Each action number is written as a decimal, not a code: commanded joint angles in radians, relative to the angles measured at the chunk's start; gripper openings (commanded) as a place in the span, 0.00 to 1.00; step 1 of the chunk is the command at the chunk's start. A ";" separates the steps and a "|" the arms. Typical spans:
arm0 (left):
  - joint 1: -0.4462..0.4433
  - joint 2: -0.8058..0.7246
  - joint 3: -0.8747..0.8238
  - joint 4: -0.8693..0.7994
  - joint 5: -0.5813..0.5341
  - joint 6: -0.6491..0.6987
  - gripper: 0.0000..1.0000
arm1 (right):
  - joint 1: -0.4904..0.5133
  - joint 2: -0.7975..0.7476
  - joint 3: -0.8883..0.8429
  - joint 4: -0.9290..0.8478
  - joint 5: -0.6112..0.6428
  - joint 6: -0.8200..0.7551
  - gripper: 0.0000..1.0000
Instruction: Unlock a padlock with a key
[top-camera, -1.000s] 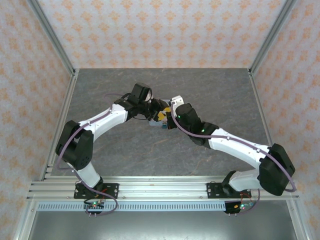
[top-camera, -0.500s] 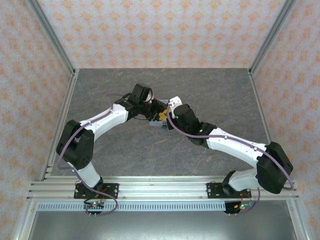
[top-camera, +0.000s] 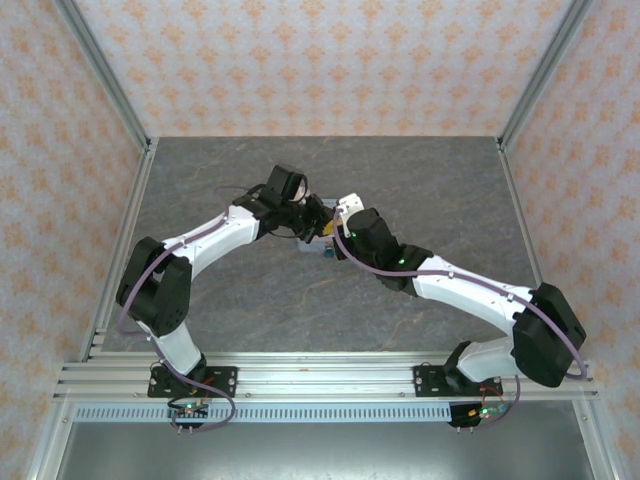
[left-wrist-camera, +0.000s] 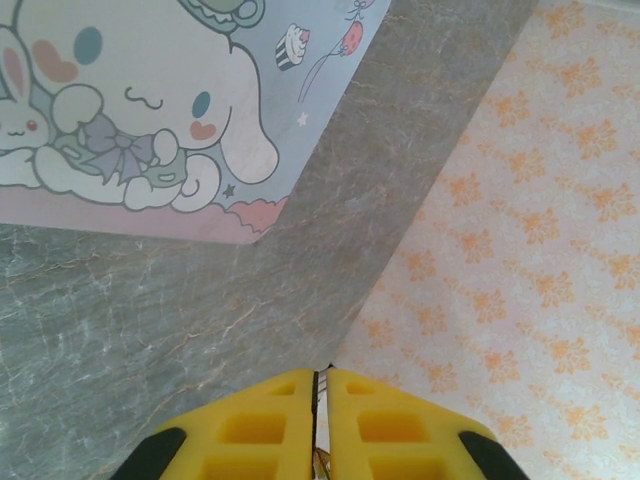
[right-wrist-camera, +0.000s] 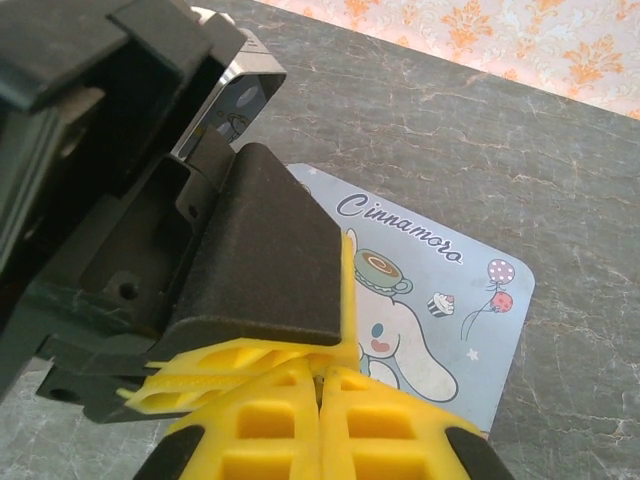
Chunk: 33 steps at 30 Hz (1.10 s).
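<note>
Left wrist: left gripper (left-wrist-camera: 318, 390) closing, nearly shut, tips against clenched right gripper (right-wrist-camera: 320, 385) above tin (right-wrist-camera: 430, 300). Cannot tell contents of either grip; padlock probably hidden there. Suggests grip nearly secured, key turning next.

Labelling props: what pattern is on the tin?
The tin has a pastel cartoon-character print; left wrist view best.

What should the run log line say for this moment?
left pincer nearly shut | right pincer shut | tips close together by cartoon tin

Cartoon tin (left-wrist-camera: 150, 100), grey table (left-wrist-camera: 130, 330), patterned wall (left-wrist-camera: 520, 250)
</note>
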<state>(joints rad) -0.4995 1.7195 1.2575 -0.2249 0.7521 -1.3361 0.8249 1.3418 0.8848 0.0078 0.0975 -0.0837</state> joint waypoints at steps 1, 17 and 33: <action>-0.021 0.017 0.019 -0.017 0.032 0.011 0.04 | 0.006 0.007 0.037 0.026 0.010 -0.002 0.00; 0.015 -0.007 0.029 0.024 -0.142 0.337 0.00 | -0.197 -0.224 -0.050 -0.011 -0.017 0.443 0.73; -0.061 -0.224 0.001 0.090 -0.617 0.873 0.00 | -0.348 -0.115 -0.050 0.214 -0.415 0.884 0.99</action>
<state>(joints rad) -0.5312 1.5684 1.2407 -0.1158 0.3233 -0.6548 0.4805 1.1934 0.8398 0.1146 -0.2100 0.6983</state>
